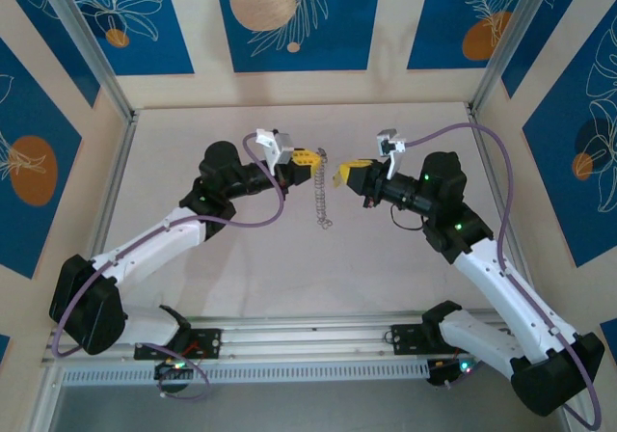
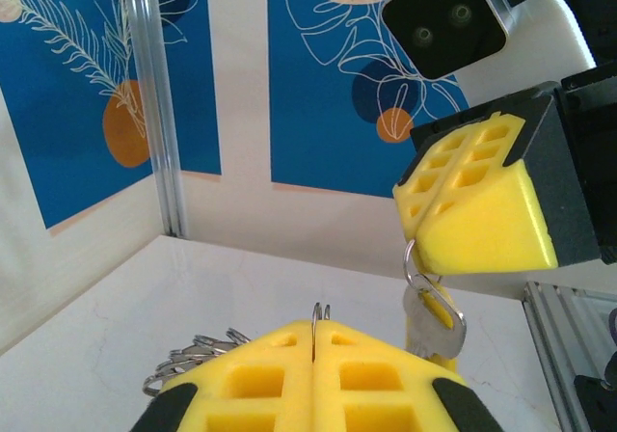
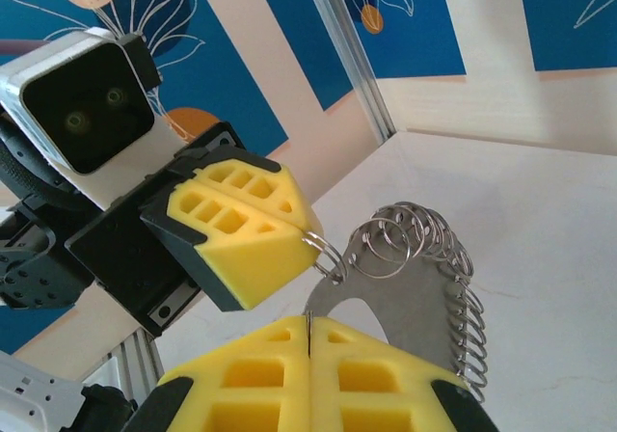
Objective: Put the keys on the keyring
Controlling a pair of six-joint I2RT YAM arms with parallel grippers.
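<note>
L end effector (image 1: 314, 158) pinches keyring (image 1: 323, 199), hanging chain-like over bench (image 1: 241, 258) | R end effector (image 1: 344, 174) clamps key (image 2: 434, 321) | tips close, facing

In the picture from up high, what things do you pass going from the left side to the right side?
Left arm → left gripper → keyring hanging down → right gripper → right arm.

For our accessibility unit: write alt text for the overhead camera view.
The left gripper and the right gripper, both shut, meet nearly tip to tip over a pale table; the keyring trails from between them like a chain.
</note>
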